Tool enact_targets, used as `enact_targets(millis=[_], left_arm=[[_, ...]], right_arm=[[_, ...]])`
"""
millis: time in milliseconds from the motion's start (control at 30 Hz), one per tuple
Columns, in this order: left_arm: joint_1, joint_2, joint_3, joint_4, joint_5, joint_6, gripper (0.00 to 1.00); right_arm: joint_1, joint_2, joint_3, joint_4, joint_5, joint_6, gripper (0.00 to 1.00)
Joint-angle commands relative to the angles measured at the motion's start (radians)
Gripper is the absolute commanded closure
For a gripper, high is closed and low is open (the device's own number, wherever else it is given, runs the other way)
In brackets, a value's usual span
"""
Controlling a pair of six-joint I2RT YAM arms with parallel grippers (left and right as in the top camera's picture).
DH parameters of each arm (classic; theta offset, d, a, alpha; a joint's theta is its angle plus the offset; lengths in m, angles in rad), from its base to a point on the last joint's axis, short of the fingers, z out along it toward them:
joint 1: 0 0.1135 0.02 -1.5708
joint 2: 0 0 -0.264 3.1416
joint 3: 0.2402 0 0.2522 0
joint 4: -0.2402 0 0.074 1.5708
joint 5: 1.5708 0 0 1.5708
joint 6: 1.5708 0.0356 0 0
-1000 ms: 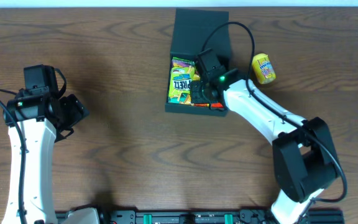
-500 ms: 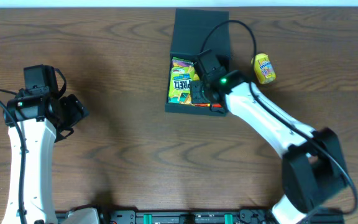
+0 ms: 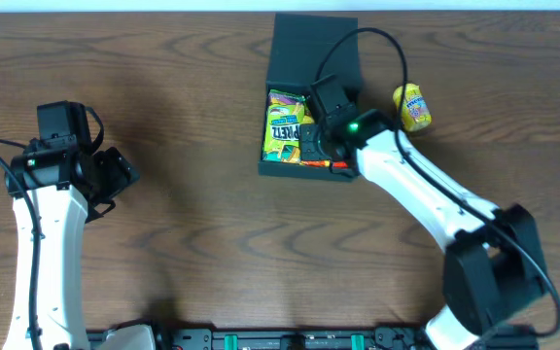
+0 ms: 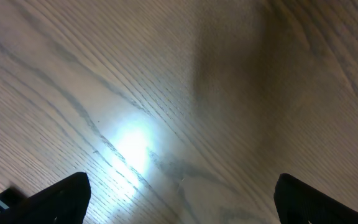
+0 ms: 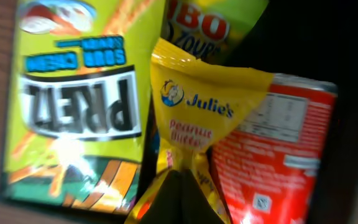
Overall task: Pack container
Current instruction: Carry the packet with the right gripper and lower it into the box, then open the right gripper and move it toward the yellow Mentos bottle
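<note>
Gripping the Julie's packet (image 5: 194, 118) by its middle, your right tool (image 3: 320, 137) is holding it inside the open container (image 3: 314, 49), seemingly filling the gap beside the Pretz box (image 5: 73, 106); your left tool (image 3: 118, 175) is idling released, well left of the container.

The right arm (image 3: 426, 194) swings out to the right, and its big black joint (image 3: 489, 277) drops lower toward the near edge of the table (image 3: 212, 194). Its green light (image 3: 355, 126) slides a bit right too. The right gripper (image 3: 317, 146), pinching a yellow packet (image 5: 204, 118), barely shifts over the box (image 3: 309, 44).
</note>
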Motion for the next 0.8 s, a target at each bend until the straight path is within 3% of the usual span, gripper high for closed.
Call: enact_targets(millis=[0, 500, 767], left_arm=[[0.006, 0.010, 0.003, -0.003, 0.007, 0.007, 0.05], [0.006, 0.010, 0.003, -0.003, 0.007, 0.007, 0.05], [0.006, 0.010, 0.003, -0.003, 0.007, 0.007, 0.05]], right_arm=[[0.006, 0.050, 0.006, 0.009, 0.011, 0.003, 0.99], [0.009, 0.099, 0.007, 0.019, 0.045, 0.003, 0.99], [0.006, -0.057, 0.080, -0.068, 0.111, -0.096, 0.99]])
